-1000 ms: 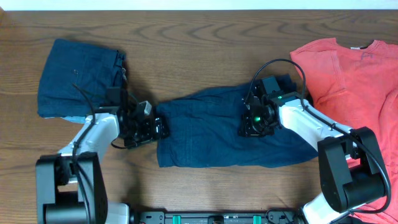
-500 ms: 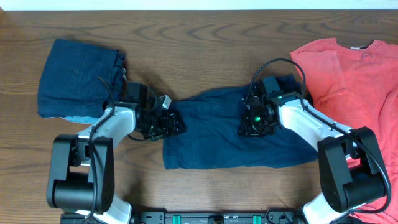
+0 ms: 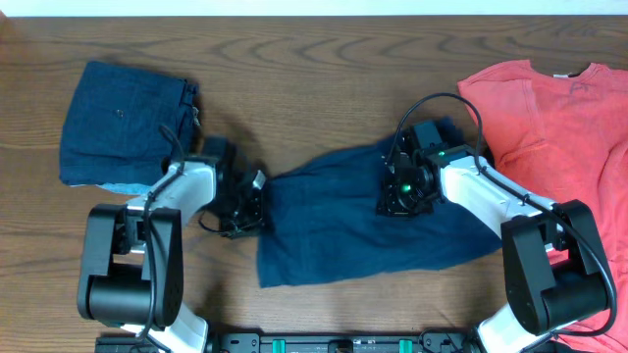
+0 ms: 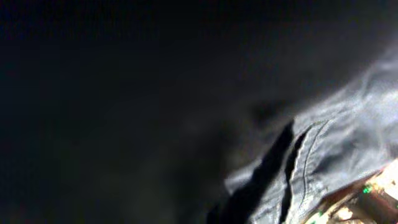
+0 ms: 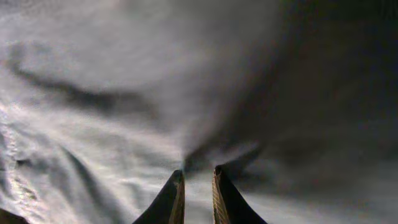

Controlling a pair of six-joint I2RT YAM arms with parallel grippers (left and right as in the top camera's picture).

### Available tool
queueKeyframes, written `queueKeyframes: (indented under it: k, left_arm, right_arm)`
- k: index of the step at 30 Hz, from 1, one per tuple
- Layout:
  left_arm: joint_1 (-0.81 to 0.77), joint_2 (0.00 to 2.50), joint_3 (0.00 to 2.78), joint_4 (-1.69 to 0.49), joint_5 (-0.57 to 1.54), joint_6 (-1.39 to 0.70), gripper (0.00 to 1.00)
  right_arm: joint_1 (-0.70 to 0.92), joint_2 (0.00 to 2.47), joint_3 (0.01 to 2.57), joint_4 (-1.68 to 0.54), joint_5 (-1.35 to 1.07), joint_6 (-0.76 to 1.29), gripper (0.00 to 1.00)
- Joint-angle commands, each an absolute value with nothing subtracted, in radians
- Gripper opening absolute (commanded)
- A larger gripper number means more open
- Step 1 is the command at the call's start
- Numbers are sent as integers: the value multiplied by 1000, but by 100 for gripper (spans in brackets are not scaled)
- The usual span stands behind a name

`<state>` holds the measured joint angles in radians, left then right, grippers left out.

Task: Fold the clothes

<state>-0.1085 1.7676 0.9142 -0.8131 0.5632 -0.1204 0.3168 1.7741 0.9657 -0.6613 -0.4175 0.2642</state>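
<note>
1. The navy shorts lie spread at the frame's centre.
2. The left gripper, jaws pressed together, pinches their left edge.
3. The right gripper, jaws nearly together, pinches a pucker near their middle.
4. The coral T-shirt lies at the right edge and the folded navy piece at the upper left.

Dark navy shorts, folded navy piece, coral-red T-shirt, brown wood-grain table

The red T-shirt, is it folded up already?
No, the coral-red T-shirt lies spread out flat at the right side of the table, with its neckline and a sleeve showing.
</note>
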Motion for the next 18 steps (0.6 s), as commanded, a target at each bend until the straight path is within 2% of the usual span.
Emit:
queueKeyframes:
  k: [1,4,6,18]
  left_arm:
    - [-107,1740,1056,-960,285,-98,6]
    - [-107,1715,1198,-1127,165,-98,6]
    - [-107,1703,1264,-1178,157,-98,6]
    - [-108,1684,1289,-1176,160,-98,6]
  right_arm:
    - [303,1767,963,-676,-419,276,15]
    - [278,1754,963,-702,-419,276,15]
    - [264,1746,963,-719,-419,276,15]
    - [284,1745,960,-731,-392,273,15]
